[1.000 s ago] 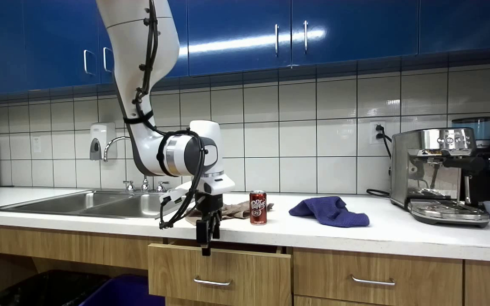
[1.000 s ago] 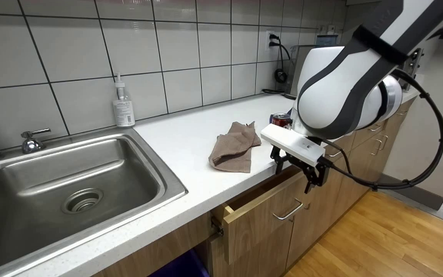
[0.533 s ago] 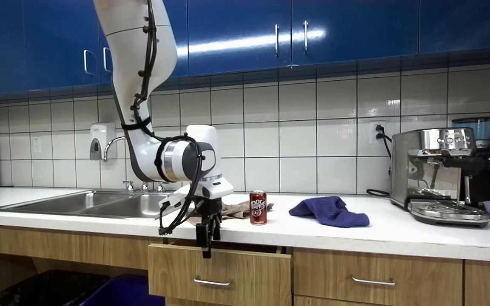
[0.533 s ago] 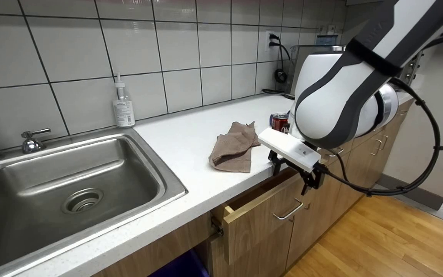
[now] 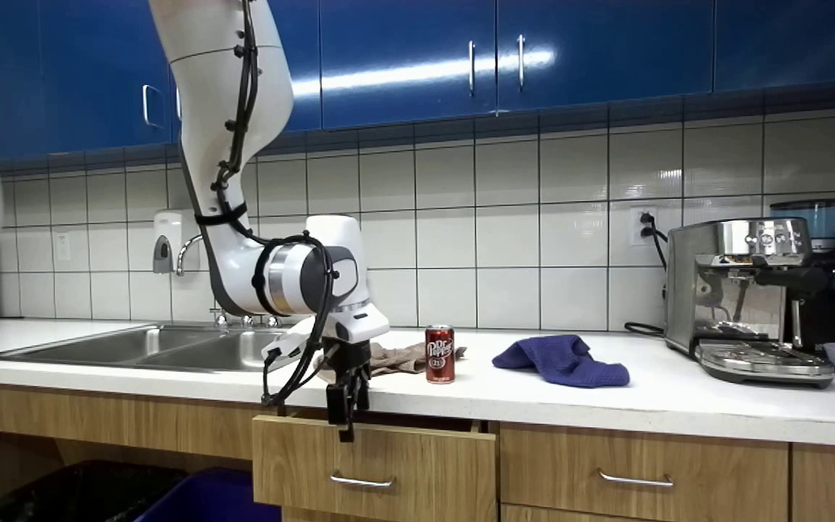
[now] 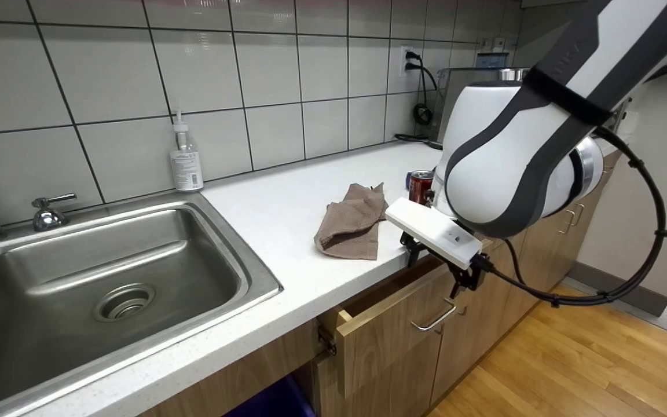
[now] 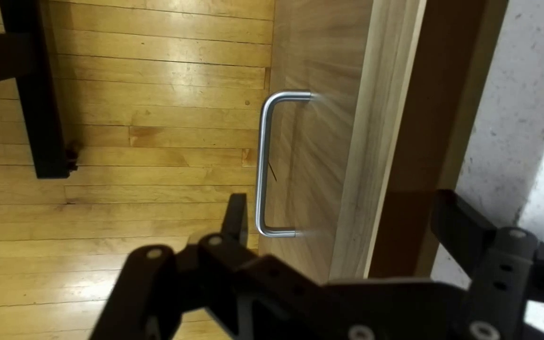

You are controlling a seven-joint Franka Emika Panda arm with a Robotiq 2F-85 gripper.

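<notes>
My gripper (image 5: 354,420) is open and empty over the partly open wooden drawer (image 5: 425,471). In the wrist view its fingers (image 7: 340,208) are wide apart and straddle the drawer front (image 7: 324,156). One finger is on the outer side near the metal handle (image 7: 263,160), the other over the drawer opening by the counter edge. No contact shows. An exterior view shows the gripper (image 6: 433,278) above the drawer front (image 6: 391,341) and handle (image 6: 435,317). The part of the drawer's inside that shows is dark. A red Dr Pepper can (image 5: 440,354) stands upright on the counter behind the gripper.
A brown cloth (image 6: 354,223) and a purple cloth (image 5: 562,361) lie on the white counter (image 5: 649,402). The sink (image 6: 217,260), soap bottle (image 6: 186,162) and coffee machine (image 5: 736,290) are around. A black object (image 7: 40,94) is near the floor in the wrist view.
My arm and gripper have moved slightly down and to the left in both exterior views. The gripper stays open. The drawer, can and cloths have not moved.
</notes>
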